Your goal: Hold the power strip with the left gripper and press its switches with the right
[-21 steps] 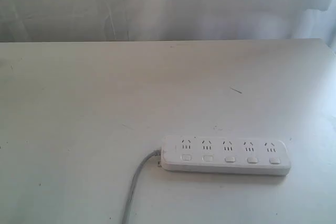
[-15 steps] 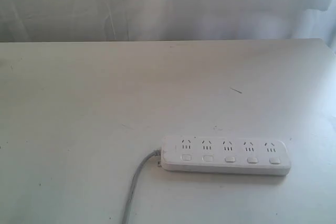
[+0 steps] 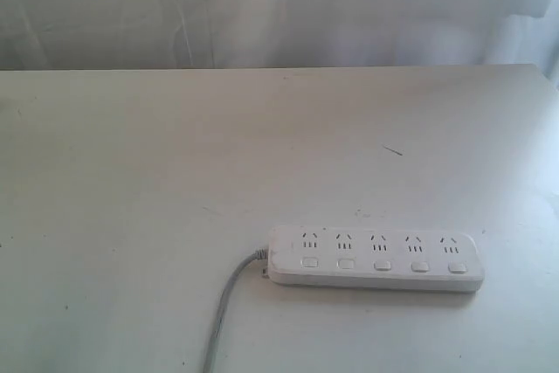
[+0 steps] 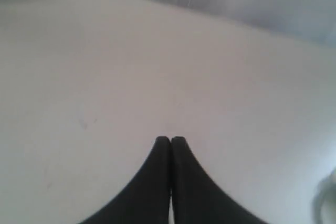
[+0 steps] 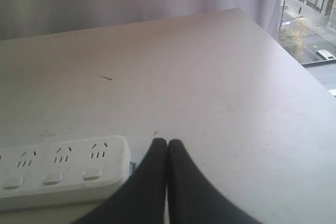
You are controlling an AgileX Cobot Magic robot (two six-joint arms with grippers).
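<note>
White power strip (image 3: 376,258) flat on table (image 3: 175,172), right of centre, grey cord (image 3: 229,303) off one end; nothing moved since last look, switches (image 3: 383,265) untouched, so task not begun. Both sets of jaws together: left gripper (image 4: 170,141) empty over bare tabletop, right gripper (image 5: 167,142) near strip's cord-free end. Scuffed tabletop, white curtain (image 3: 279,6) behind, street window (image 5: 315,24).

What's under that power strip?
The power strip lies flat on the white table; its grey cord trails off one end. Anything directly beneath it is hidden.
</note>
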